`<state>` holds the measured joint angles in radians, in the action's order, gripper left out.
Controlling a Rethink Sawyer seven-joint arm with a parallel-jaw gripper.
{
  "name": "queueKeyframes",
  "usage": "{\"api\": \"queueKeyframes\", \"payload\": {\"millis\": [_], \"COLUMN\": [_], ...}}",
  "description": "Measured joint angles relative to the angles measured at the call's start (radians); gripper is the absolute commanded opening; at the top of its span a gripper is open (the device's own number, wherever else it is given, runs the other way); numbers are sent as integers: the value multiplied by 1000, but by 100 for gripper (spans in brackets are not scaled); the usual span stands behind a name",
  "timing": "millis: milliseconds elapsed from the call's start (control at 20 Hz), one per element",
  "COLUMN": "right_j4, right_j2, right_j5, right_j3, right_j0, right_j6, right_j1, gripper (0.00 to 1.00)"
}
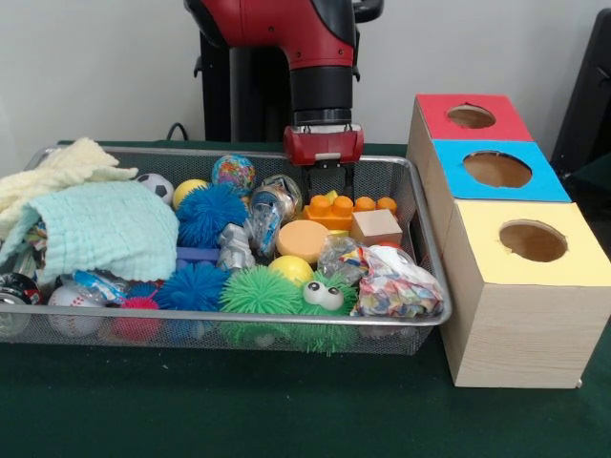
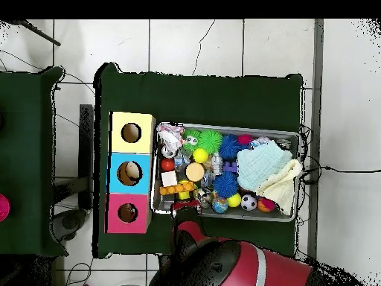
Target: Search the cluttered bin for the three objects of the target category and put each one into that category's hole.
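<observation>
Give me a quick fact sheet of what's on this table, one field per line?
Container: wire mesh bin, crowded with toys
Cloths: mint cloth and cream cloth at one end
Fuzzy toys: blue ball, green ball with eyes
Blocks: orange brick, plain wooden cube
Sorting box: wooden box beside the bin, with red, blue and yellow tops, a round hole in each
Robot: gripper low over the bin's far side, near the orange brick

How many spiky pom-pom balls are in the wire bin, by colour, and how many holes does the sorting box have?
Blue spiky balls: 2
Green spiky balls: 2, the second with googly eyes
Pink spiky ball: 1
Spiky balls total: 5
Holes in the box: 3 (red, blue, yellow)
</observation>
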<state>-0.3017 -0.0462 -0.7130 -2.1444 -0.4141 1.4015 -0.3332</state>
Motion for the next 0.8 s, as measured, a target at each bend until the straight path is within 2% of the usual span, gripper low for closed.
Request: {"api": "queueKeyframes", "payload": {"millis": [500,800], "right_j4": [1,-8], "right_j2": [8,7], "right_j5": [22,153], "right_j3": [0,-10], "right_j0": [3,-20], "right_j6": [0,0], "right_j1": [-22,-118], "gripper": [0,0]}}
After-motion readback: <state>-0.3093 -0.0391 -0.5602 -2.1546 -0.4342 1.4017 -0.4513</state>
